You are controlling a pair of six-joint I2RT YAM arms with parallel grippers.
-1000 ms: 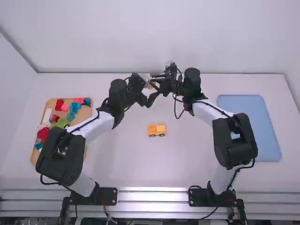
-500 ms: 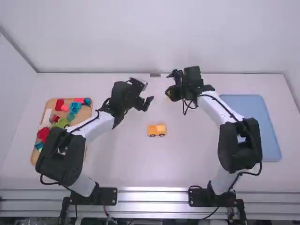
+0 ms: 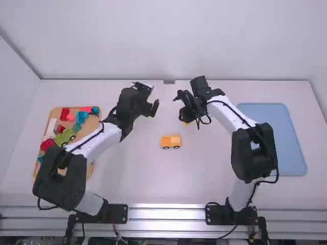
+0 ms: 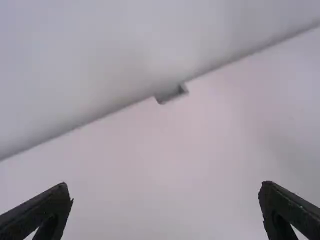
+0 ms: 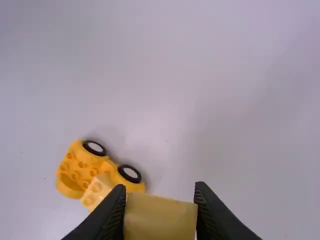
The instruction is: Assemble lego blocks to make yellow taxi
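In the high view my left gripper [image 3: 152,96] is over the table's far part, left of the middle. My right gripper [image 3: 182,105] is right of the middle, beyond the car base, with a yellow block [image 3: 186,123] at it. The orange-yellow car base [image 3: 171,142] stands on its wheels at mid-table. In the left wrist view my left gripper [image 4: 165,207] has its fingers wide apart and nothing between them. The right wrist view has my right gripper [image 5: 160,207] shut on the yellow block [image 5: 160,218]. Behind it lies the car base [image 5: 80,170], bearing a paler yellow block [image 5: 96,192].
A wooden tray [image 3: 94,124] of red, teal, green and other blocks is at the left, partly under the left arm. The blue tray [image 3: 271,115] lies at the right, partly behind the right arm. A small grey piece [image 3: 169,81] is at the table's far edge.
The grippers, close together a second ago, have moved apart. My right gripper came toward the car base with the yellow block. My left gripper drew back left. The car base stayed put.
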